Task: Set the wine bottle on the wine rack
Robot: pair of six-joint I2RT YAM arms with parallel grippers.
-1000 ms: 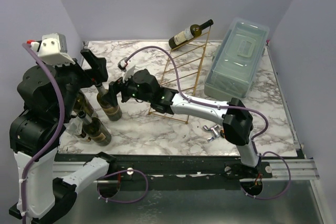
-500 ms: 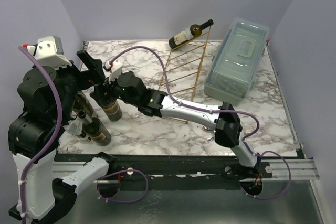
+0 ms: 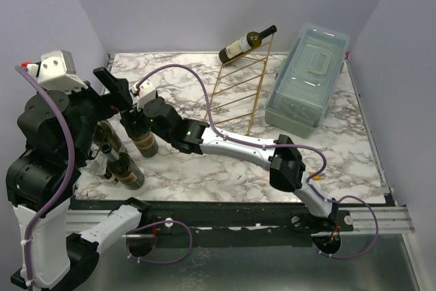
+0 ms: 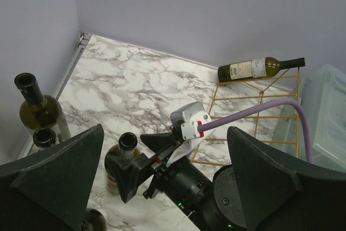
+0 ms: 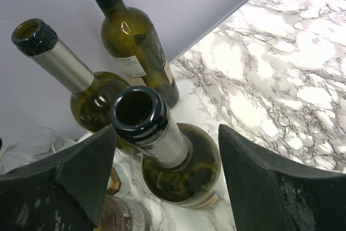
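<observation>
Wine bottle (image 5: pixel 162 143) stands upright between the right gripper's (image 5: pixel 166 158) parted fingers.

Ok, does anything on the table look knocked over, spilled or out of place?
Nothing stands out. The bottles at the left appear upright, no spill shows on the marble, and one bottle lies across the top of the wine rack.

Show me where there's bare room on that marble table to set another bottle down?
The tabletop is bare front right, between the plastic box and the near edge, and at the back left, between the back wall and the gold wine rack. The left side is crowded: upright wine bottles, the right tool straddling one.
</observation>
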